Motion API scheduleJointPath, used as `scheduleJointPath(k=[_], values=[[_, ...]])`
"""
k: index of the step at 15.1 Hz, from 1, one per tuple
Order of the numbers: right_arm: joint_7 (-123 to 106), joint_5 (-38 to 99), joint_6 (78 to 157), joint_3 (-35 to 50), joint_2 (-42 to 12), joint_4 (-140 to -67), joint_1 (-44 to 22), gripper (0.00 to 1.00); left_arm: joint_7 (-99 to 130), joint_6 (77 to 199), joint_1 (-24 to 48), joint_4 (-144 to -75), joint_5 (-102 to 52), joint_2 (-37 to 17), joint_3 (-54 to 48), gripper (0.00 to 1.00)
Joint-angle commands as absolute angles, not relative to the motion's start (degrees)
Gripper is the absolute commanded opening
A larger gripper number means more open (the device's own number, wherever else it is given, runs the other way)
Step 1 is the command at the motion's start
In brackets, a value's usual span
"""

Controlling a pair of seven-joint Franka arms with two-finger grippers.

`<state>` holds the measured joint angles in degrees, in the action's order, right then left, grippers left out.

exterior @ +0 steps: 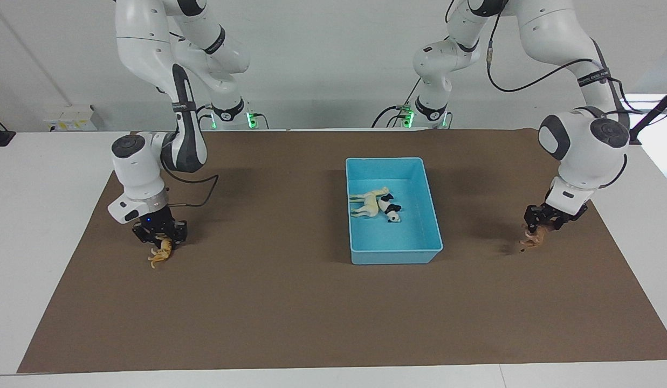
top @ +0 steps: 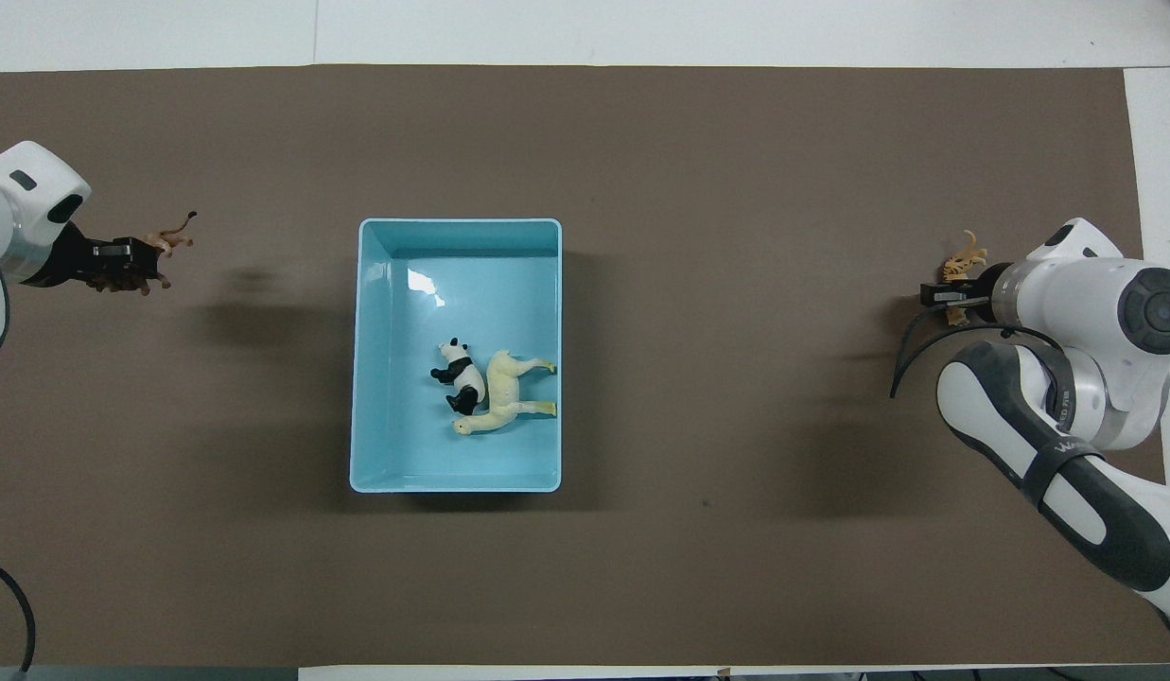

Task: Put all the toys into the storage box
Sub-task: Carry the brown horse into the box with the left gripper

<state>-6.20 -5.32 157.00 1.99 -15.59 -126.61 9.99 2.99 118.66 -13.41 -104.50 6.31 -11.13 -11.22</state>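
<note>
The light blue storage box [exterior: 393, 257] [top: 452, 224] stands mid-table. In it lie the cream llama [exterior: 370, 202] [top: 505, 392] and the black-and-white panda [exterior: 390, 209] [top: 462, 379], side by side on their sides. My right gripper [exterior: 162, 238] [top: 953, 293] is shut on the orange tiger [exterior: 160, 255] [top: 965, 253], held low over the mat at the right arm's end. My left gripper [exterior: 543, 222] [top: 130, 265] is shut on the brown toy [exterior: 533, 238] [top: 174, 238], held high over the mat at the left arm's end.
A brown mat [exterior: 290, 312] [top: 736, 142] covers most of the white table. A black cable [exterior: 201, 188] hangs from the right arm's wrist beside its gripper.
</note>
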Motion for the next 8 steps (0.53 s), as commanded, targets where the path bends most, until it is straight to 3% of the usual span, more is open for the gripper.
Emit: scheduleJointPath(k=[1, 5, 8], values=[[-8.09, -4.04, 152.86, 2.37, -14.68, -124.29, 9.23, 0.00, 16.29, 109.80, -5.74, -102.84, 3.53, -6.52, -11.86, 0.00], [-8.00, -4.13, 145.74, 2.46, -13.01, -120.60, 9.05, 0.00, 40.90, 112.22, 6.30, -105.20, 0.44, -4.48, -12.92, 0.00], [-6.86, -3.87, 134.43, 4.83, -10.82, -114.37, 9.05, 0.00, 47.27, 120.72, 12.55, -113.17, 0.09, -2.29, -12.92, 0.00]])
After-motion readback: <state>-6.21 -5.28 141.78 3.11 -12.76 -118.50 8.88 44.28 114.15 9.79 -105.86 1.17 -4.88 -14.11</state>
